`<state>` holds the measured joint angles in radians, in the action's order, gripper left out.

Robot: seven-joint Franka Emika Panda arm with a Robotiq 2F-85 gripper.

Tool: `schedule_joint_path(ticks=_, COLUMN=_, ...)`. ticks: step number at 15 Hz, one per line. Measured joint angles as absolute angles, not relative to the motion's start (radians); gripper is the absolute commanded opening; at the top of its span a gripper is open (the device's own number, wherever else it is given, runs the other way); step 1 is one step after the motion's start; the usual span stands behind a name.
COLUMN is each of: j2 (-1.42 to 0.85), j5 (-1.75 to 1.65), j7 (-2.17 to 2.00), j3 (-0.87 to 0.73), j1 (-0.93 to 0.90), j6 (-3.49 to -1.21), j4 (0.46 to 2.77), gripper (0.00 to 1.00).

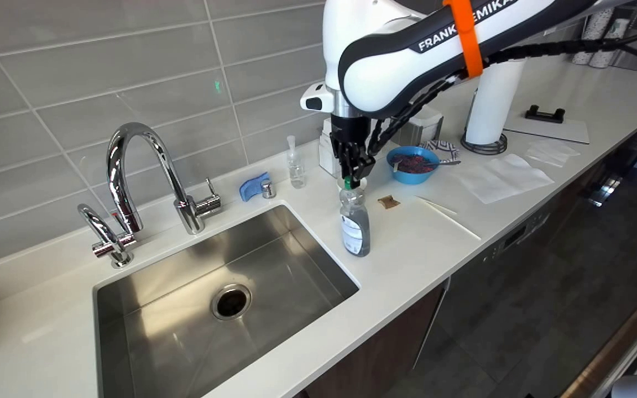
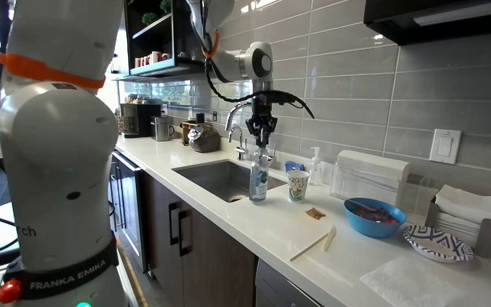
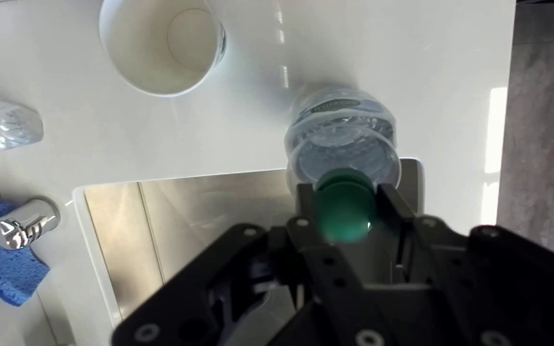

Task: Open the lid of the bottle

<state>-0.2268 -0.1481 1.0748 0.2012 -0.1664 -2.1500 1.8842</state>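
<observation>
The clear bottle [image 1: 355, 226] with a pale label stands about upright on the counter by the sink's edge, also in an exterior view [image 2: 258, 181]. In the wrist view the bottle [image 3: 343, 144] shows from above, its body leading away under the lid. The green-teal lid [image 3: 346, 206] tops it; a bit of the lid [image 1: 348, 183] shows in an exterior view. My gripper [image 3: 345, 194] points down with one finger against each side of the lid, shut on it. In an exterior view the gripper's fingers [image 2: 262, 143] mostly hide the lid.
The steel sink [image 1: 318, 243] lies right beside the bottle, with a tall faucet [image 1: 147, 132] behind it. A paper cup [image 2: 297, 186] stands close by. A soap pump [image 2: 315, 166], blue sponge [image 1: 253, 187], blue bowl [image 2: 373, 228] and wooden sticks [image 2: 311, 246] are also on the counter.
</observation>
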Motion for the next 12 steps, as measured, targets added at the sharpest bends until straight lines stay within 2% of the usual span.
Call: schedule_joint_path(ticks=12, j2=-0.229, j5=-0.188, j7=0.977, j3=0.192, j1=-0.166, j6=-2.27, j4=1.898, gripper=0.1)
